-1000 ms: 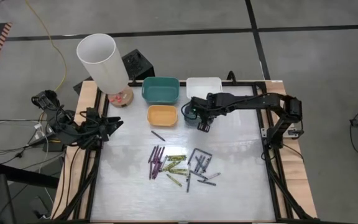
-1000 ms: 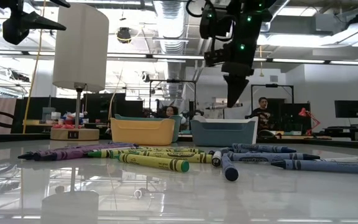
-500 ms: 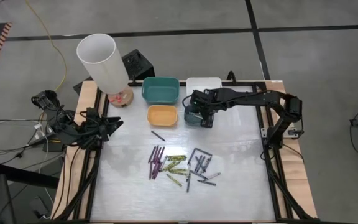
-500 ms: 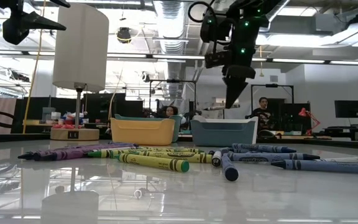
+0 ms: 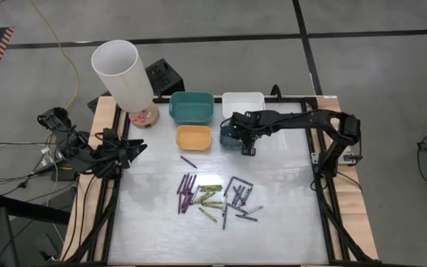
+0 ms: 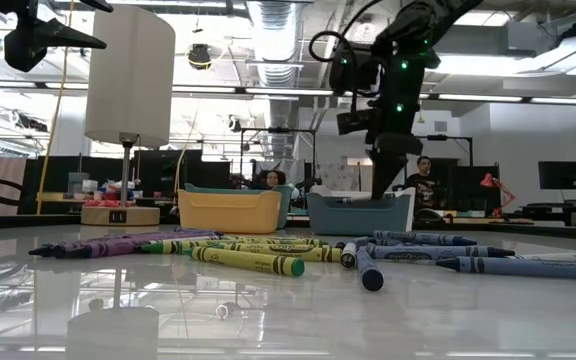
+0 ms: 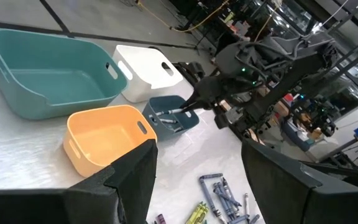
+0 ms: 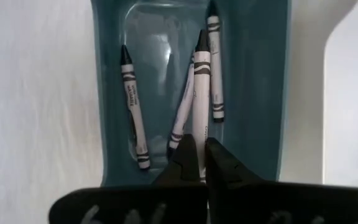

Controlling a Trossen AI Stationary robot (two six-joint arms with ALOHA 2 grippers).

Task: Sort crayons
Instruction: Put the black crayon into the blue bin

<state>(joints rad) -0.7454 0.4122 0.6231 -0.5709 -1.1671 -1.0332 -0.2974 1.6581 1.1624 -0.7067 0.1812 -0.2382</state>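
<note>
Item one: my right gripper, poised over the small dark blue-grey bin, fingers pinched on a grey crayon whose tip points sideways over the bin. Three more grey crayons lie on that bin's floor (one partly hidden behind the held one).

Item two: my left gripper, parked off the table's left edge beside the lamp, jaws spread wide and holding nothing.

Item three: bins at the table's far side. Teal bin, white bin, orange bin, with the blue-grey one just right of the orange.

Item four: the loose crayons mid-table. I count purple ones on the left, yellow-green in the middle, blue and grey on the right, and a single purple crayon apart, nearer the orange bin.
</note>
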